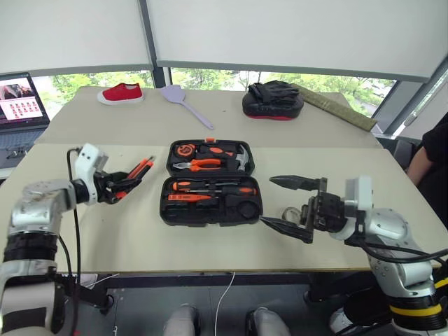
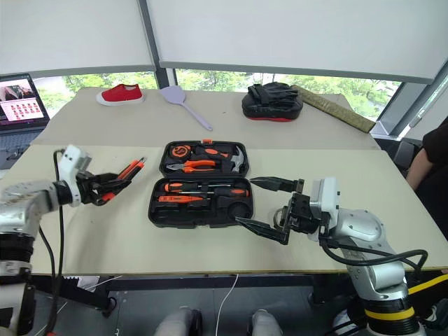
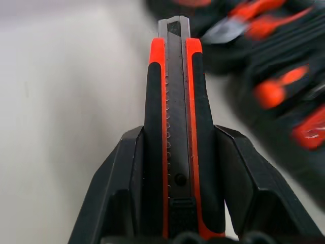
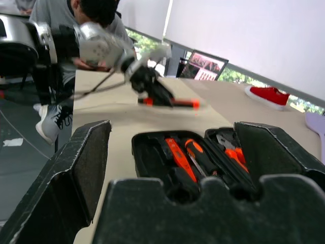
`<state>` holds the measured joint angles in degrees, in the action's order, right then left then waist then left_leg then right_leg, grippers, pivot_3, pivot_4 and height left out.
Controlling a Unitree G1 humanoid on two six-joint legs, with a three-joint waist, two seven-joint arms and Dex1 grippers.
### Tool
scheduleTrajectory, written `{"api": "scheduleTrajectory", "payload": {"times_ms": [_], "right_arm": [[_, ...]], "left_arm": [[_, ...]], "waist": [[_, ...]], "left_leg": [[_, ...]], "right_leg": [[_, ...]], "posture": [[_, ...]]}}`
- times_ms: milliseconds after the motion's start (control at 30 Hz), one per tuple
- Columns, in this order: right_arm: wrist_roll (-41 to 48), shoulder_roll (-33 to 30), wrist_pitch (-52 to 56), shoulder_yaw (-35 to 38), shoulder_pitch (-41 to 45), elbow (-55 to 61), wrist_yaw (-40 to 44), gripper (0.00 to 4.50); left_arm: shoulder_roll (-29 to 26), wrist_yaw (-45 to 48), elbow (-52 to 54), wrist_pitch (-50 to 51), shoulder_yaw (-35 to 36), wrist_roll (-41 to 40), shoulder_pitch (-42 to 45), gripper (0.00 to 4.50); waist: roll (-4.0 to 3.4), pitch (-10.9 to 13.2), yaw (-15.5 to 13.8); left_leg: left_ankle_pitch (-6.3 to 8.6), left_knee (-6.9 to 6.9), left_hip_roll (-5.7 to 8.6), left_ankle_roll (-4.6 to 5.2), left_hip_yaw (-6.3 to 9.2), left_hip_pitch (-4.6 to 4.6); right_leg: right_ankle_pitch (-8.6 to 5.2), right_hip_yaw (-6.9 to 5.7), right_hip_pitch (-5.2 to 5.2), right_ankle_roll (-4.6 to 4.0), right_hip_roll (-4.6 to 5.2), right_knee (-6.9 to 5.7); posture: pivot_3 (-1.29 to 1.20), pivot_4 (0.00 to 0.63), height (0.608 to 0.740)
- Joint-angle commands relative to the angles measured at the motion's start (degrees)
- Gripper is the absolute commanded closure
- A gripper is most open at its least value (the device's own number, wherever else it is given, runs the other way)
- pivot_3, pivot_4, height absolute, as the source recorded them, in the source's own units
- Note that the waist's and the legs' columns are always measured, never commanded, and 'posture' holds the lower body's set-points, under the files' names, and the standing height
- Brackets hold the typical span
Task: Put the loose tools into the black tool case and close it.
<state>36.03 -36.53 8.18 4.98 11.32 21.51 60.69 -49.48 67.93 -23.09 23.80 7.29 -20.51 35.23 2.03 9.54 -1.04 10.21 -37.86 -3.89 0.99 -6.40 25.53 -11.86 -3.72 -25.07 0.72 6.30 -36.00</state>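
Left gripper (image 1: 120, 187) clamps the orange-black utility knife (image 1: 138, 173) by its middle, rear end showing; tip toward open black moulded tool case (image 1: 210, 181). Right gripper (image 1: 290, 208) gapes wide, empty.

Open black tool case (image 1: 210, 190) mid-table; orange-black utility knife (image 1: 136, 173) aloft, left of it.

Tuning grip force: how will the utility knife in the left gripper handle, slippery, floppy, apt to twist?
Probably stiff: the utility knife looks like a straight rigid bar. Likely not slippery, since the left gripper presses on its black rubbery side grips. It may pivot: it is held near its middle, with part of its length sticking out ahead toward the open black tool case.
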Motion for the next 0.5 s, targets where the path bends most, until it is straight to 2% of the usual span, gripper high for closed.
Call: {"api": "scheduleTrajectory", "payload": {"times_ms": [33, 100, 200, 500], "right_arm": [[-1.3, -4.2, -1.6, 2.8, -2.4, 1.1, 3.5, 0.0], [-1.0, -5.3, -1.2, 3.5, -3.3, 0.5, 4.0, 0.0], [-2.0, -7.5, -0.3, 3.6, -4.6, 0.3, 4.6, 0.0], [-0.1, -6.7, 0.8, 4.9, -4.7, 1.1, 1.9, 0.0]], "left_arm": [[-0.4, 15.6, 13.1, -5.0, -9.5, -0.8, 1.2, 2.89], [1.0, 16.1, 16.0, -5.7, -14.1, 2.2, 2.6, 2.89], [3.4, 13.4, 15.8, -10.0, -21.1, 10.6, 5.6, 2.89], [9.7, 9.4, 9.8, -10.4, -25.9, 17.2, 10.4, 2.89]], "waist": [[-0.01, 0.0, -0.5], [-0.01, 0.0, -0.7], [0.0, 0.0, -0.9], [0.0, 0.0, -0.5]], "left_leg": [[0.0, 0.0, 0.06, 0.0, -0.01, 0.0], [0.01, 0.0, 0.1, 0.01, -0.03, -0.01], [-0.01, -0.04, 0.05, 0.04, -0.03, -0.01], [-0.03, -0.06, -0.01, 0.09, 0.06, -0.03]], "right_leg": [[-0.01, 0.0, 0.03, 0.01, 0.05, 0.02], [-0.08, 0.0, 0.07, 0.08, 0.09, 0.06], [-0.14, 0.04, 0.05, 0.22, -0.01, -0.01], [-0.13, 0.13, 0.02, 0.22, -0.2, -0.06]], "posture": [[0.0, 0.15, 0.74], [0.0, 0.15, 0.74], [0.0, 0.15, 0.74], [0.0, 0.15, 0.74]]}}
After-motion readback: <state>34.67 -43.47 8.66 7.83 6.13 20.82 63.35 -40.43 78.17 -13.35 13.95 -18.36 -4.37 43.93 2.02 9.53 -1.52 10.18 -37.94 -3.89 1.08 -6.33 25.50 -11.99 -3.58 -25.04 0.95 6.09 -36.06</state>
